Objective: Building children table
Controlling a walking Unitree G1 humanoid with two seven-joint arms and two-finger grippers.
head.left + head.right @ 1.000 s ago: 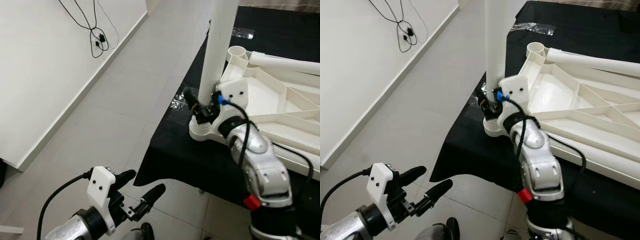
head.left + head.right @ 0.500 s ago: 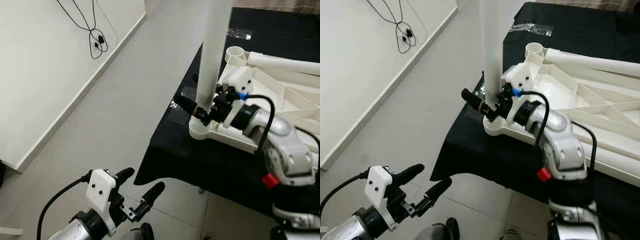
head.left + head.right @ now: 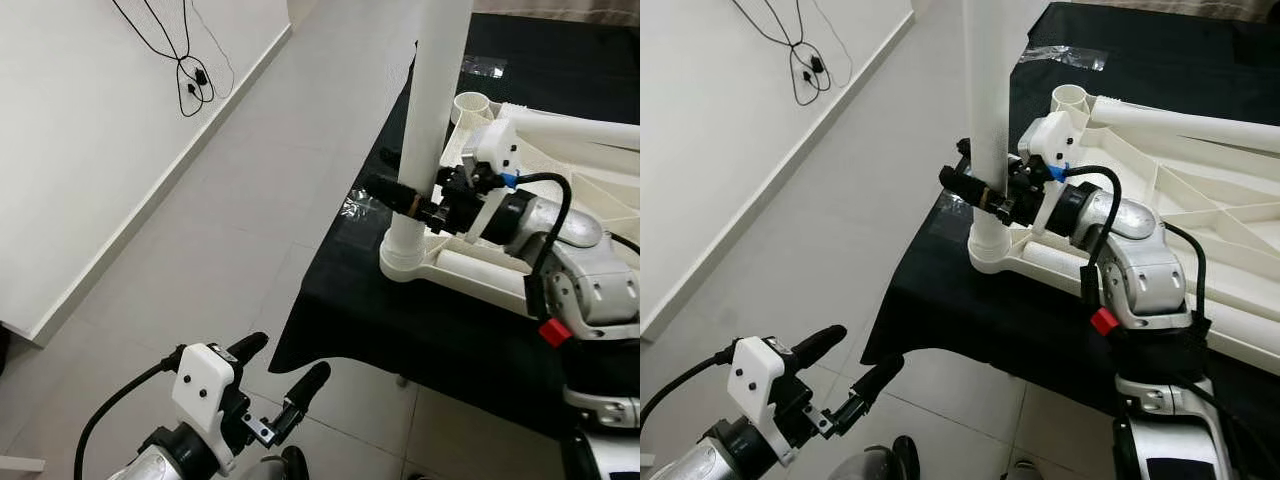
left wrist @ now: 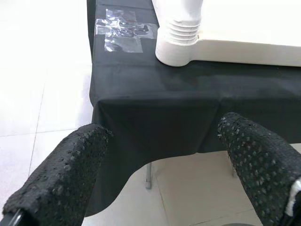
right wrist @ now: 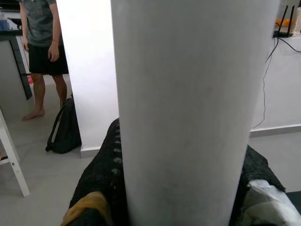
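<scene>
A white table leg (image 3: 432, 110) stands upright with its threaded end in the corner socket (image 3: 404, 262) of the white upside-down tabletop (image 3: 585, 205). My right gripper (image 3: 402, 196) is shut on the leg just above the socket, with one black finger (image 3: 965, 184) sticking out past it. In the right wrist view the leg (image 5: 188, 108) sits between both fingers (image 5: 101, 183). My left gripper (image 3: 287, 359) hangs open over the floor, short of the table edge, with nothing between its fingers (image 4: 66, 174).
The tabletop lies on a black cloth-covered table (image 3: 400, 325) with clear tape (image 3: 360, 205) at its corner. A second leg (image 3: 575, 128) lies by an empty socket (image 3: 470, 103). Cables (image 3: 190, 75) hang on the left wall. A person (image 5: 44, 47) and a black backpack (image 5: 63, 134) are across the room.
My right wrist has rolled and its elbow has swung out to the right. The gripper now holds the leg slightly higher. The leg leaned left, then stood straight again. The left arm barely moved.
</scene>
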